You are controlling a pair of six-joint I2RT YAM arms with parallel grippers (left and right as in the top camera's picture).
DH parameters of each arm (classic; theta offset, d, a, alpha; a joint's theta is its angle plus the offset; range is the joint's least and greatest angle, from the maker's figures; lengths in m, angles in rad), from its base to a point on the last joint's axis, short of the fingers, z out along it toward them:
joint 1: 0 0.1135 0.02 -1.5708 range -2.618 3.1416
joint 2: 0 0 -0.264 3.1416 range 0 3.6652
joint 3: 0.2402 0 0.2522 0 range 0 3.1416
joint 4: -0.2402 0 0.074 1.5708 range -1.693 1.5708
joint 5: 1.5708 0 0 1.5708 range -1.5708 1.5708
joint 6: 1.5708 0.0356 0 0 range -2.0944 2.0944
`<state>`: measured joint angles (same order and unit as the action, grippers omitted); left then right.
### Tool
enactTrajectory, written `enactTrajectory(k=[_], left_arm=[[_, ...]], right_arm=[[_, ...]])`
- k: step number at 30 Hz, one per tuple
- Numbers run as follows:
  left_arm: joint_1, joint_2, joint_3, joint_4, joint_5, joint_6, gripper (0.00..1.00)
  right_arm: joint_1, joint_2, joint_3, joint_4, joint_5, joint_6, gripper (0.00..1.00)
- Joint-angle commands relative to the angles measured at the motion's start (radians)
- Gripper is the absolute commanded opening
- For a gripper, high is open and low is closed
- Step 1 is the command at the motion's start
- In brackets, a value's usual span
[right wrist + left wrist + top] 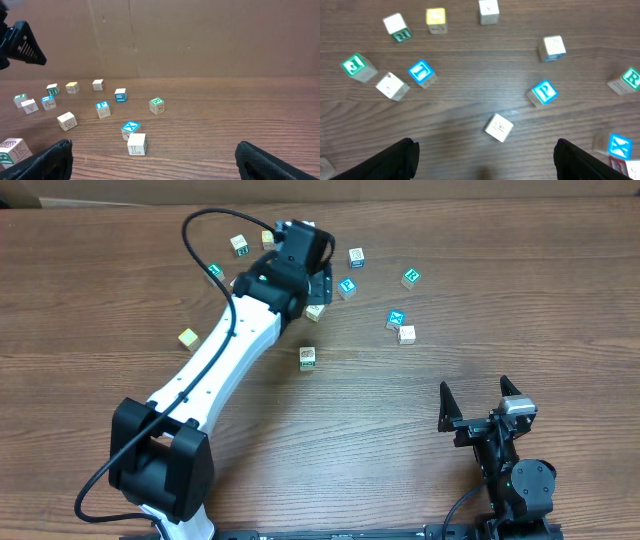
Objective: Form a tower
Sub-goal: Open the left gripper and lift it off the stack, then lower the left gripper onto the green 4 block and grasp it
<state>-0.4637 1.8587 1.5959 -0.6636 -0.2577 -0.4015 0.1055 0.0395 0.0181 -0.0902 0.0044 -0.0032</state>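
First pick: hovering with left gripper [485, 152] spread over pale cube [498, 127] at lower centre; next, lowering and clamping squarely.

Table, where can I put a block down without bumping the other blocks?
Bare table lies in front, between the lone block and the right gripper. More lies at the right edge, past the green block, and far left, beyond the left arm. It is crowded at the back, around the left gripper, where most blocks cluster.
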Motion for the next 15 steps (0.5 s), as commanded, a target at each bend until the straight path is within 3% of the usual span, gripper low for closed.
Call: enactTrajectory(k=[1, 7, 11, 15], left_arm=[[0.007, 0.018, 0.002, 0.001, 0.031, 0.053, 0.84], [0.002, 0.104, 0.002, 0.060, 0.070, 0.181, 0.97], [0.002, 0.198, 0.002, 0.123, 0.130, 0.312, 0.96], [0.003, 0.288, 0.002, 0.154, 0.129, 0.324, 0.91]], right_arm=[[0.005, 0.003, -0.010, 0.006, 0.000, 0.003, 1.00], [0.005, 0.003, -0.010, 0.006, 0.000, 0.003, 1.00], [0.005, 0.003, -0.010, 0.006, 0.000, 0.003, 1.00], [0.005, 0.003, -0.010, 0.006, 0.000, 0.003, 1.00]])
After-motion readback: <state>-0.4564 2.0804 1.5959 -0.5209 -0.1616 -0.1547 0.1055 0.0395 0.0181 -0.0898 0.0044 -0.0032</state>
